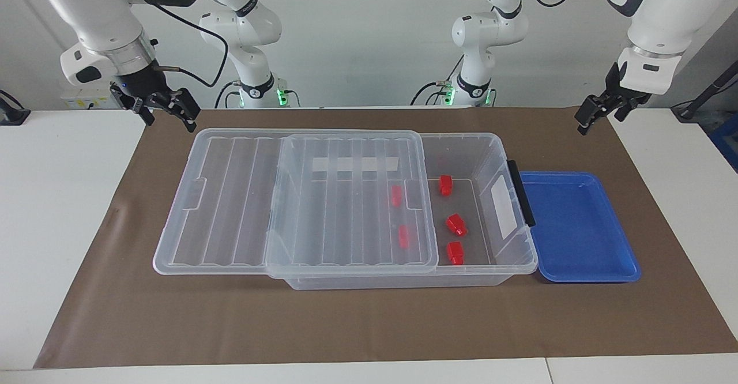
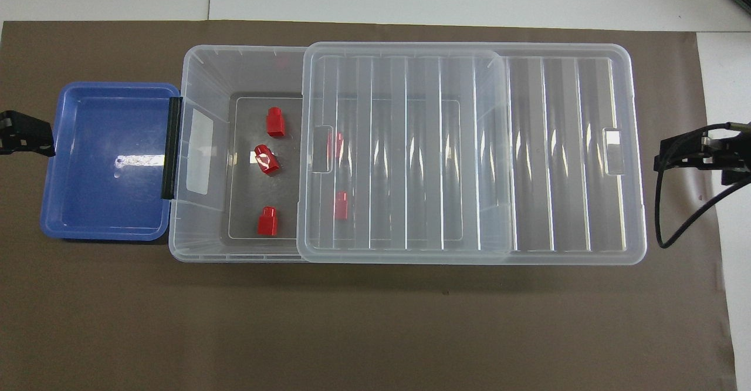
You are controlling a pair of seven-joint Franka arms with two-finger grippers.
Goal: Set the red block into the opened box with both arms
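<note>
All 5 red blocks (image 1: 455, 224) lie in the box (image 1: 490, 142); light, stiff, probably slick, best pinched across flat sides. Left gripper (image 1: 599, 113) and right gripper (image 1: 167, 107) hang empty, jaws apart.

Both arms are raised, one at each end of the table. The left gripper (image 1: 599, 109) hangs with fingers apart, holding nothing. The right gripper (image 1: 167, 107) likewise.

Shallow blue tray (image 1: 576, 228) on brown mat (image 1: 369, 326), white table (image 1: 57, 199) underneath
</note>
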